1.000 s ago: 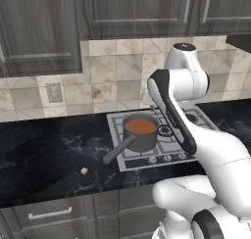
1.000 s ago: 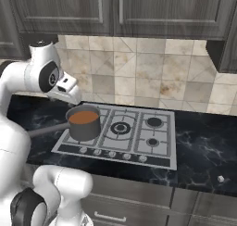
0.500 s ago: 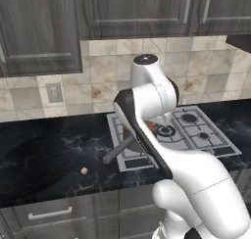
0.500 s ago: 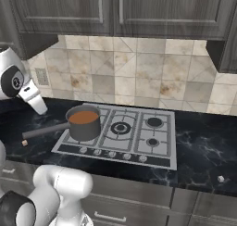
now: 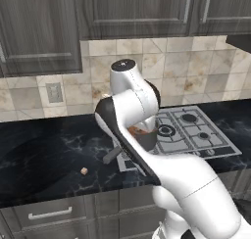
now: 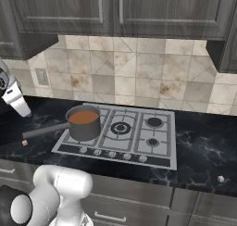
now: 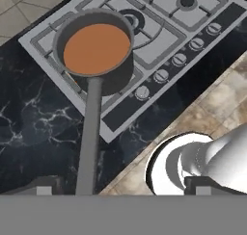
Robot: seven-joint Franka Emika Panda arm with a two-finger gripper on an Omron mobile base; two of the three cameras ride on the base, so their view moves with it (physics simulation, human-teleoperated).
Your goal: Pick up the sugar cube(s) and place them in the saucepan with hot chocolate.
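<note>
Dark wood cabinets (image 6: 139, 9) run along the top of the wall, above a backsplash of beige stone tiles (image 6: 139, 77) that carries a pale wall outlet (image 5: 53, 92). Below it stretches the black marbled counter (image 5: 44, 150), with grey drawer fronts (image 5: 49, 214) under its front edge. Set into the counter is the grey gas cooktop (image 6: 134, 134), its burners in two rows and a line of round knobs (image 7: 160, 75) along its front edge. The white arm (image 5: 132, 115) bends across the left base view and hides most of the pan there. The saucepan with hot chocolate (image 6: 84, 123) stands on the cooktop's front left burner, upright, reddish-brown liquid near its rim; its long dark handle (image 6: 44, 131) reaches left, past the cooktop's edge and out over the counter. From the hand camera the pan lies ahead with the handle running down toward the gripper (image 7: 120, 193), whose two dark fingertips (image 7: 41, 188) stand wide apart at the bottom corners, gripping nothing. The sugar cube (image 5: 84, 171) is a tiny tan block lying on the bare counter to the left of the cooktop, just beyond the handle's tip, apart from it and from the pan. A small pale object (image 6: 221, 178) sits on the counter well to the right of the cooktop; what it is cannot be told.
</note>
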